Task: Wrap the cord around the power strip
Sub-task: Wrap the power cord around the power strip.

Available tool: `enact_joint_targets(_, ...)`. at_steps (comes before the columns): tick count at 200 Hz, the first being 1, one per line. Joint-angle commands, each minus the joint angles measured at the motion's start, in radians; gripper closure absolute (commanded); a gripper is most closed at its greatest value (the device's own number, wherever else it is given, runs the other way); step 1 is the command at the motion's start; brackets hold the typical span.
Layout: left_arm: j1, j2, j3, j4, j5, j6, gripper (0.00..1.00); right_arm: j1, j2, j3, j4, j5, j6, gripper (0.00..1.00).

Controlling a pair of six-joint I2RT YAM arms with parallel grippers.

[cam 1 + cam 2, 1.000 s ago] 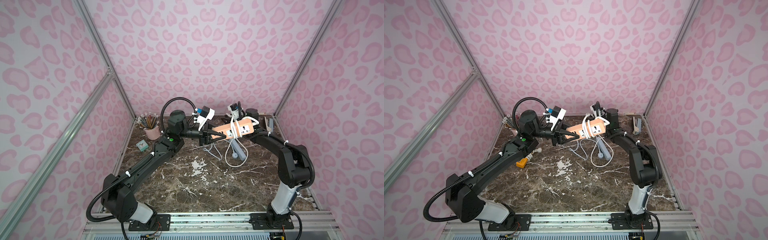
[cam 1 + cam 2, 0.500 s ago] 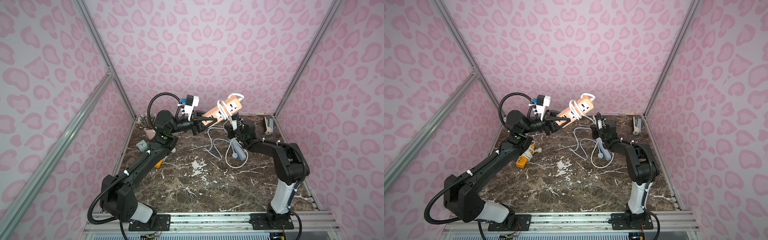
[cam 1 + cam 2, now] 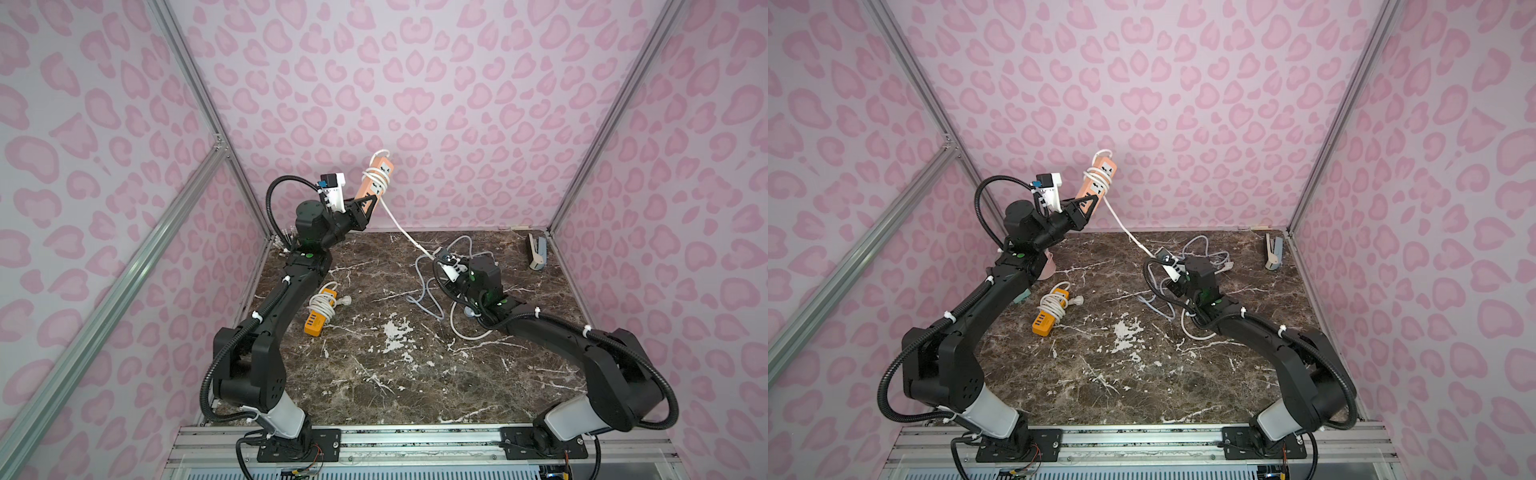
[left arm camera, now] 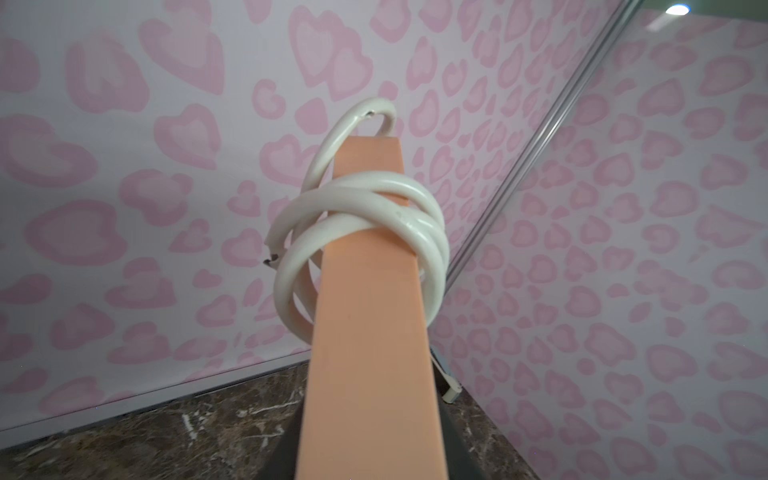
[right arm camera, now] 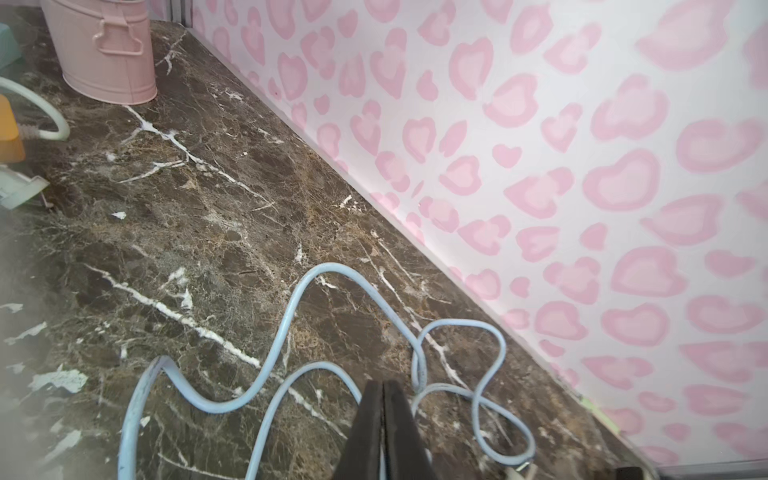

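The peach power strip (image 3: 376, 178) (image 3: 1096, 180) (image 4: 370, 332) stands raised and tilted up before the back wall. My left gripper (image 3: 365, 205) (image 3: 1086, 203) is shut on its lower end. The white cord (image 4: 357, 199) is wound round its upper half in several turns. From there the white cord (image 3: 399, 222) (image 3: 1125, 226) runs taut down to my right gripper (image 3: 482, 270). My right gripper (image 5: 384, 399) is shut, over the marble, with the white cord between its fingers. A white loop (image 3: 465, 332) lies under the right arm.
A grey-blue cord (image 3: 428, 286) (image 5: 291, 316) lies in loose loops around the right gripper. An orange power strip (image 3: 320, 311) (image 3: 1050, 311) with its cord wrapped lies at mid left. A pink bucket (image 3: 1046, 266) (image 5: 104, 54) stands back left, a stapler (image 3: 536, 251) back right.
My left gripper has swung the peach strip more upright, toward the back left. The right gripper left the strip, moved aside and shut.
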Motion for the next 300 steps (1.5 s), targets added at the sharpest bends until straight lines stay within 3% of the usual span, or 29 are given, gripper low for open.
enact_joint_targets(1,-0.001,0.047,0.04,-0.162,-0.204,0.22,0.97,0.051,-0.073,0.024,-0.042,0.074,-0.14,1.0)
enact_joint_targets(43,-0.088,0.143,0.103,-0.376,-0.333,0.439,0.97,0.092,-0.165,0.118,-0.084,0.01,-0.219,1.0)
enact_joint_targets(92,-0.26,0.242,0.225,-0.735,-0.236,0.686,0.97,0.002,-0.086,0.318,-0.166,-0.065,-0.25,1.0)
enact_joint_targets(126,-0.349,0.238,0.228,-0.91,-0.022,0.798,0.97,-0.096,-0.001,0.425,-0.235,-0.125,-0.25,1.0)
enact_joint_targets(155,-0.4,0.166,0.16,-0.912,0.284,0.884,0.97,-0.144,0.09,0.53,-0.313,-0.171,-0.248,1.0)
enact_joint_targets(208,-0.416,0.064,0.128,-0.966,0.631,1.018,0.97,-0.235,0.219,0.607,-0.392,-0.343,-0.132,1.0)
enact_joint_targets(250,-0.395,0.006,0.122,-0.897,0.756,0.991,0.97,-0.285,0.27,0.548,-0.364,-0.514,-0.015,1.0)
enact_joint_targets(300,-0.353,-0.128,0.004,-0.456,0.78,0.67,0.97,-0.355,0.277,0.421,-0.223,-0.671,0.148,0.65)
